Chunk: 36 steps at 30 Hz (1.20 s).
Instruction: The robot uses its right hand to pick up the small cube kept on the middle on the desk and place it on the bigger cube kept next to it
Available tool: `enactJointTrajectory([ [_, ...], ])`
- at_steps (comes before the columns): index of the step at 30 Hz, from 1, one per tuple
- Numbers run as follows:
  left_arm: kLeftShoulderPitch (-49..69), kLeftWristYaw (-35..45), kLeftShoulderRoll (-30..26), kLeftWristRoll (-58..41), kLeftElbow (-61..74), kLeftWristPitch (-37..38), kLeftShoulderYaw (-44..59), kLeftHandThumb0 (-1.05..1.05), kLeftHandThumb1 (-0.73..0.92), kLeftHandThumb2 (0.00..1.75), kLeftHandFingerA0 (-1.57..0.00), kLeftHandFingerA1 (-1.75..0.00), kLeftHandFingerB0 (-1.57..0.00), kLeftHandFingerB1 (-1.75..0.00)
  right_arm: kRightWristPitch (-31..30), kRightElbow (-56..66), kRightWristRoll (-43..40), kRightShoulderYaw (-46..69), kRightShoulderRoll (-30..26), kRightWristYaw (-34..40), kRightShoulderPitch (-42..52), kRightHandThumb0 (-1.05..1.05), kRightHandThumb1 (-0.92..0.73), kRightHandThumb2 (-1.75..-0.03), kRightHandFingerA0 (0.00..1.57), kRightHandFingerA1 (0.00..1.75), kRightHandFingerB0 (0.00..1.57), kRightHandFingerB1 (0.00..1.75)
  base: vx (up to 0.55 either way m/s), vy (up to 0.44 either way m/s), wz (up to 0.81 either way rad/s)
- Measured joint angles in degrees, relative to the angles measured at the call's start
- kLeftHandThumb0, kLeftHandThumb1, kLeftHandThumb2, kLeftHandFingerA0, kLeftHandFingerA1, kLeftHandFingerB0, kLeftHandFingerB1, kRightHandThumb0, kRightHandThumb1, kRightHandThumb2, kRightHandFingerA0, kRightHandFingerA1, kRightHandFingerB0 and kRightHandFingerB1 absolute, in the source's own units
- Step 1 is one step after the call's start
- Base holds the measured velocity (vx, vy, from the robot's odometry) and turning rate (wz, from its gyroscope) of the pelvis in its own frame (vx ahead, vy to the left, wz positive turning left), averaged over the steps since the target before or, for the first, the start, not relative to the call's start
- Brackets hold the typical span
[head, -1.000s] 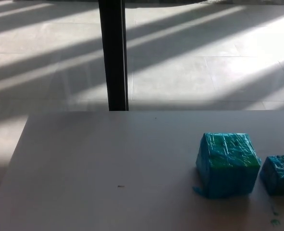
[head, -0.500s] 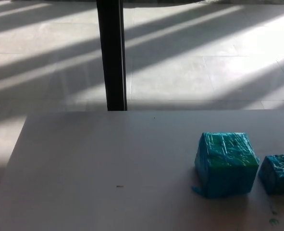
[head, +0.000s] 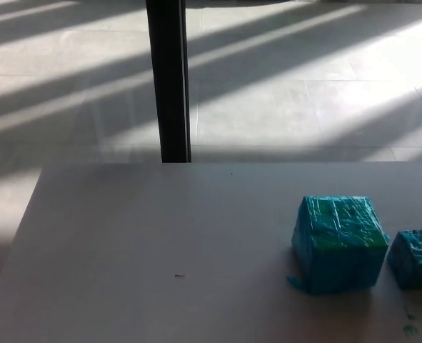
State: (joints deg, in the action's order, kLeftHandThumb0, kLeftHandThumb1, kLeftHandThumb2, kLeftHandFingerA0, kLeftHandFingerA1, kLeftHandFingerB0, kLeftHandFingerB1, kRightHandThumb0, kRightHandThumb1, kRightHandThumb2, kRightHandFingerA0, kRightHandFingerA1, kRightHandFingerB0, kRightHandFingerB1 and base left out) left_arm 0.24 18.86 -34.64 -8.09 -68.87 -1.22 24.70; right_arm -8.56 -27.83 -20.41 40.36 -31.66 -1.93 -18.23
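No robot hand shows, so neither's state can be told; the small cube [head: 416,258] sits on the worktop [head: 161,250] just right of the bigger cube [head: 338,243].

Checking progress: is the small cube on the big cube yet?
No. The small cube sits on the desk, right of the big cube.

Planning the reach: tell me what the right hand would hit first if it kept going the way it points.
Cannot say: neither hand is in view, so no direction shows. The small cube sits at the desk's right edge, beside the bigger cube.
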Motion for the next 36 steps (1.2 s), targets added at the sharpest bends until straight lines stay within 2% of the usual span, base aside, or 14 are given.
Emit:
enactJointTrajectory([
  [6,-0.1,0.0,0.0,-0.1,-0.1,0.0,0.2,-0.86,0.78,0.63,-0.46,-0.58,-0.36,-0.43,-4.2,11.8,-0.4,-5.5,0.4,-0.4,-0.2,-0.46,-0.84,-0.64,0.48,0.53,0.36,0.40,0.00,0.000,0.00],
  [7,0.0,0.0,0.0,-0.1,-0.1,0.0,0.1,-0.90,0.64,1.03,-0.45,-0.63,-0.32,-0.53,-4.7,13.3,-0.4,-6.4,0.4,-0.6,-0.1,-0.48,-0.83,-0.65,0.50,0.52,0.37,0.40,0.00,0.000,0.00],
  [8,0.0,0.1,0.0,-0.1,-0.1,0.0,0.1,-0.92,0.65,1.05,-0.48,-0.64,-0.31,-0.51,-5.5,15.3,-0.4,-8.0,0.5,-1.0,0.1,-0.49,-0.82,-0.64,0.53,0.53,0.37,0.41,0.00,0.000,0.00],
  [9,0.0,0.2,0.0,-0.1,-0.1,0.0,0.0,-0.92,0.65,1.05,-0.48,-0.64,-0.31,-0.51,-6.2,16.7,-0.3,-9.3,0.5,-1.3,0.3,-0.49,-0.82,-0.64,0.53,0.53,0.37,0.41,0.00,0.000,0.00],
  [10,0.1,0.2,-0.1,-0.1,-0.1,0.0,-0.1,-0.85,0.77,0.63,-0.50,-0.59,-0.39,-0.43,-7.0,17.9,-0.3,-10.9,0.5,-1.8,0.6,-0.51,-0.83,-0.64,0.59,0.52,0.44,0.41,0.00,0.000,0.00],
  [25,-0.1,0.6,-0.8,-0.1,-0.6,0.0,-0.2,-0.87,0.76,0.63,-0.50,-0.60,-0.40,-0.42,-8.2,18.4,4.4,-24.5,4.4,-4.2,0.4,-0.49,-0.76,-0.63,0.72,0.63,0.55,0.48,0.00,0.000,0.00],
  [26,-0.1,0.6,-0.8,-0.1,-0.6,0.0,-0.2,-0.89,0.62,1.03,-0.48,-0.66,-0.31,-0.52,-8.2,18.2,4.6,-24.7,4.4,-4.3,0.3,-0.49,-0.76,-0.63,0.65,0.64,0.51,0.46,0.00,0.000,0.00],
  [27,-0.1,0.6,-0.8,-0.1,-0.8,0.0,-0.2,-0.86,0.75,0.63,-0.50,-0.60,-0.38,-0.44,-8.1,17.7,5.0,-25.5,4.4,-4.6,-0.1,-0.48,-0.75,-0.62,0.61,0.63,0.47,0.45,0.00,0.000,0.00],
  [29,-0.2,0.6,-0.8,-0.2,-1.0,0.0,-0.1,-0.84,0.77,0.63,-0.58,-0.60,-0.41,-0.43,-8.0,16.4,5.7,-27.2,4.1,-5.9,-0.6,-0.51,-0.68,-0.61,0.52,0.60,0.44,0.42,0.00,0.000,0.00],
  [30,-0.2,0.6,-0.8,-0.2,-1.0,0.0,-0.1,-0.87,0.62,1.02,-0.54,-0.67,-0.35,-0.54,-8.0,16.2,6.0,-27.8,3.9,-6.3,-0.7,-0.54,-0.67,-0.60,0.51,0.56,0.42,0.40,0.00,0.000,0.00],
  [32,-0.2,0.6,-0.8,-0.2,-0.9,0.0,-0.1,-0.81,0.59,1.02,-0.52,-0.67,-0.31,-0.53,-7.7,15.0,7.0,-29.9,2.7,-8.0,-1.1,-0.56,-0.65,-0.60,0.49,0.55,0.40,0.38,0.00,0.000,0.00],
  [33,-0.2,0.6,-0.8,-0.2,-0.8,0.0,-0.1,-0.84,0.76,0.63,-0.49,-0.61,-0.40,-0.44,-7.5,14.5,7.5,-31.0,1.8,-8.9,-1.4,-0.58,-0.64,-0.59,0.43,0.50,0.37,0.37,0.00,0.000,0.00],
  [34,-0.2,0.6,-0.9,-0.2,-0.8,0.0,-0.1,-0.85,0.77,0.64,-0.45,-0.59,-0.39,-0.43,-7.4,14.2,8.0,-32.1,1.1,-9.8,-1.8,-0.64,-0.51,-0.85,0.33,0.55,0.28,0.47,0.00,0.000,0.00],
  [36,-0.2,0.6,-0.9,-0.1,-0.8,0.0,-0.3,-0.84,0.77,0.63,-0.48,-0.57,-0.38,-0.42,-7.3,13.6,9.2,-34.4,-0.8,-11.5,-2.8,-0.68,-0.64,-0.59,0.21,0.37,0.26,0.30,0.00,0.000,0.00],
])
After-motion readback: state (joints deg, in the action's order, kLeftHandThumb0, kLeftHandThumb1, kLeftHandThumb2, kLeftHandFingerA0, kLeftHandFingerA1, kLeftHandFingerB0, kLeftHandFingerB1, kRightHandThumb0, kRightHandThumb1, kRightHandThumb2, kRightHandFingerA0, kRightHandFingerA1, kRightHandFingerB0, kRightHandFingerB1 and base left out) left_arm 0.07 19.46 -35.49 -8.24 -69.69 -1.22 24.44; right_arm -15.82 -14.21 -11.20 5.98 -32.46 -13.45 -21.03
